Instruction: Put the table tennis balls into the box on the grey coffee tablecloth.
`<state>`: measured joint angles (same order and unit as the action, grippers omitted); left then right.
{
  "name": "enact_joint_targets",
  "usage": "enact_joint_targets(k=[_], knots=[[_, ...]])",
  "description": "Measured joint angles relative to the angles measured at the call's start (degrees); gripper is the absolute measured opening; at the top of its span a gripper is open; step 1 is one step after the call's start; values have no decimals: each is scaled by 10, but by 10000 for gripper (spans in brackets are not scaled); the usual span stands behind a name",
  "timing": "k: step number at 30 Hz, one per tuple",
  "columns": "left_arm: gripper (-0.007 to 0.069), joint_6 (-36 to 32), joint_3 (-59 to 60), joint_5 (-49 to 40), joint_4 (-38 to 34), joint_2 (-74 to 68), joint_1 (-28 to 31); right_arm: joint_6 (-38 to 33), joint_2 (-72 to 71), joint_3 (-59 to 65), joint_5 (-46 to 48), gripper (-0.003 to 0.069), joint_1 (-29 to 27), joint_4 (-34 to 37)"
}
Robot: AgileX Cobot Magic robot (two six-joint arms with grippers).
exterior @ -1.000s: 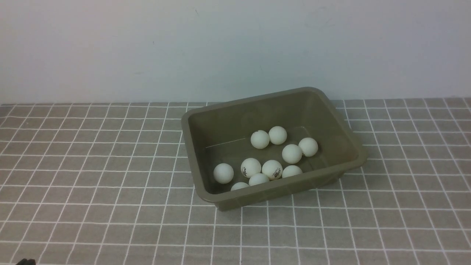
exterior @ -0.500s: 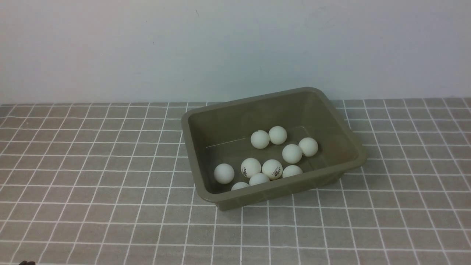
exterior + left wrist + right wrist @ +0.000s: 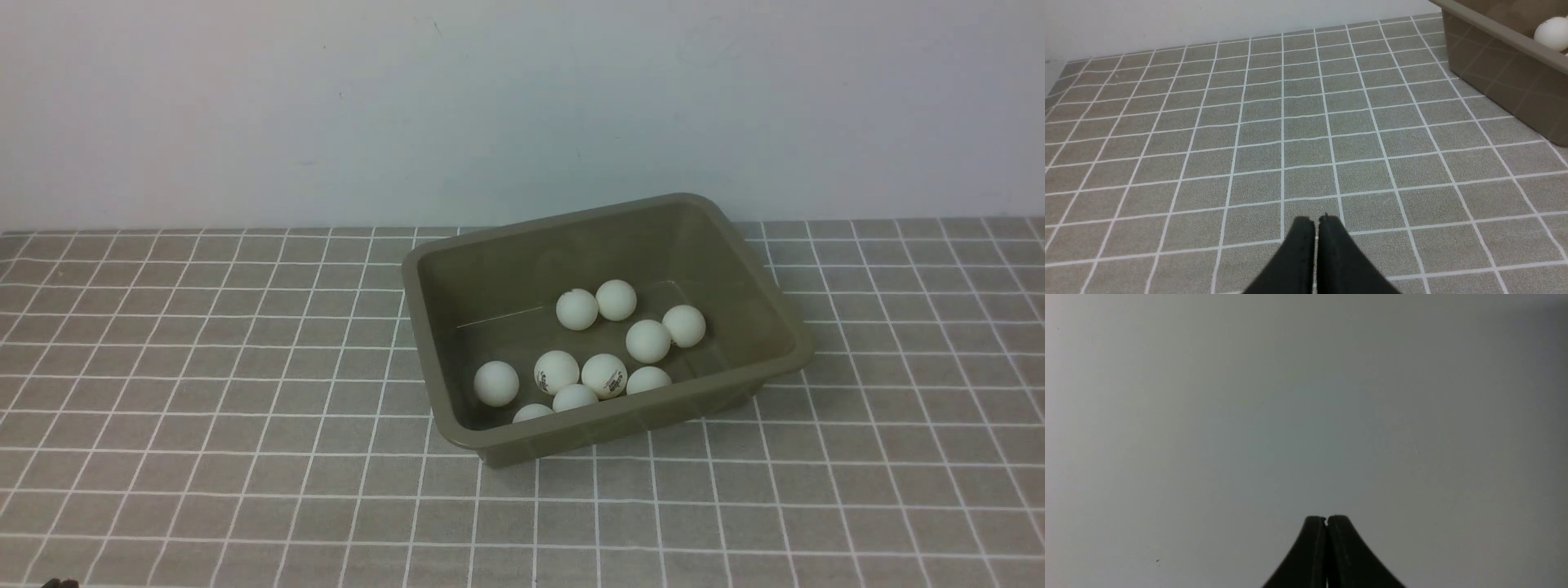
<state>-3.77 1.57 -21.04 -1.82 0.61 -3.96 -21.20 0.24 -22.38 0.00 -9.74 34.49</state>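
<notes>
The grey-brown cloth with its grid of thin white lines (image 3: pixel 204 392) covers the table across the whole lower two thirds of the front view, flat and unwrinkled; it looks soft, and I would guess it could drag or bunch if anything were slid hard over it.

Right of centre on it stands the olive-brown rectangular plastic tub with rounded corners and a flared rim (image 3: pixel 608 429), set at a slant to the grid. It looks stiff but light, likely to skid if nudged; the flared rim would be the natural place to take hold.

Inside it, on the floor of the tub, lie the small matte white table tennis balls (image 3: pixel 604 376). I count ten, most bunched toward the near wall, one off alone toward the lower left corner. None shows on the cloth outside. They should be almost weightless, hard, smooth and quick to roll, so a gentle pinch across the widest part suits them best; a squeeze off centre would probably pop one away.

The left tool (image 3: pixel 1315 223), low in its wrist view, has its black jaws pressed together over bare cloth, gripping nothing. The right tool (image 3: pixel 1326 519) is likewise closed and empty, facing a plain pale surface.
</notes>
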Motion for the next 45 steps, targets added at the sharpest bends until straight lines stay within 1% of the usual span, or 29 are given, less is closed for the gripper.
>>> enact_joint_targets(k=[1, 5, 6, 9, 10, 13, 15, 18, 45], knots=[[-4, 0, 0, 0, 0, 0, 0, -2, 0, 4, 0, -15, 0, -4], [-4, 0, 0, 0, 0, 0, 0, -3, 0, 41, 25, -15, 0, -80], [-4, 0, 0, 0, 0, 0, 0, 19, 0, 72, 62, -15, 0, -136], [-4, -1, 0, 0, 0, 0, 0, 85, -4, 123, 143, -15, 8, -241], [-4, -2, 0, 0, 0, 0, 0, 103, -7, 136, 162, -15, 15, -267], [-4, -2, 0, 0, 0, 0, 0, 147, -9, 180, 200, -15, 51, -308], [-4, -2, 0, 0, 0, 0, 0, 162, -9, 213, 207, -15, 80, -320], [-4, -2, 0, -1, 0, 0, 0, 168, -9, 236, 216, -15, 97, -323], [-4, -3, 0, -2, 0, 0, 0, 169, -9, 236, 215, -15, 97, -326]])
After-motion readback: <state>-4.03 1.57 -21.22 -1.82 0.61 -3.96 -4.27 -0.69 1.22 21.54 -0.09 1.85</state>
